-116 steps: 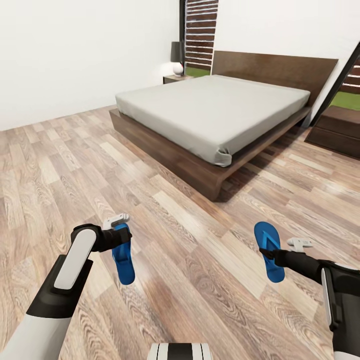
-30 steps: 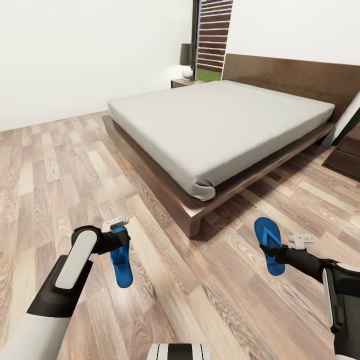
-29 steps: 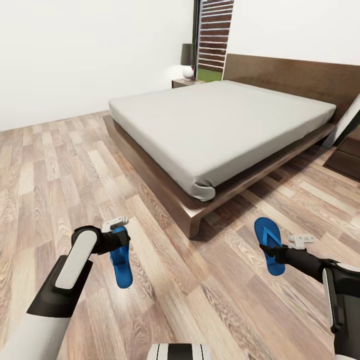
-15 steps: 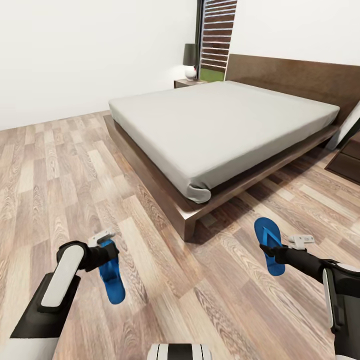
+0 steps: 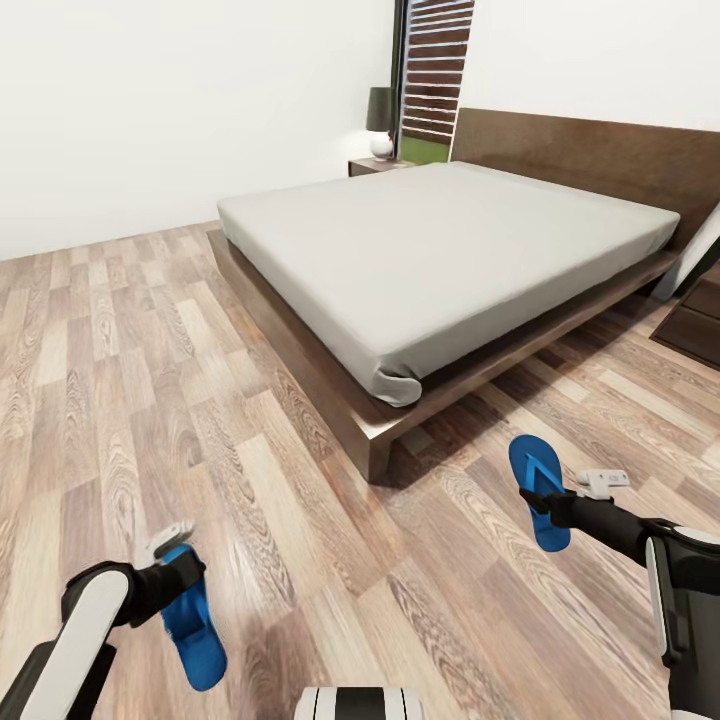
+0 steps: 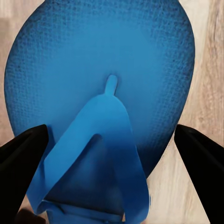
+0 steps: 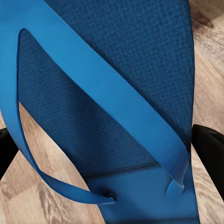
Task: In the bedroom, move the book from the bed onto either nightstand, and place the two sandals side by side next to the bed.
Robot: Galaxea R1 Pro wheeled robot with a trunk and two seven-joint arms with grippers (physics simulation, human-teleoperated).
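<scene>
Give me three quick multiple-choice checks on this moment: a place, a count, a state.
1. Where is the white-based table lamp?
A. on the mattress
B. on the dark wooden nightstand beside the headboard
C. on the floor

2. How many bright blue plastic sandals show in the head view?
A. one
B. two
C. three

3. The left tool is:
A. open and empty
B. shut on a blue sandal
C. resting on the bed

Key: 1 B, the lamp stands on the nightstand. 2 B, left sandal and right sandal. 3 B, its fingers clamp the sandal above the wood-plank floor.
</scene>
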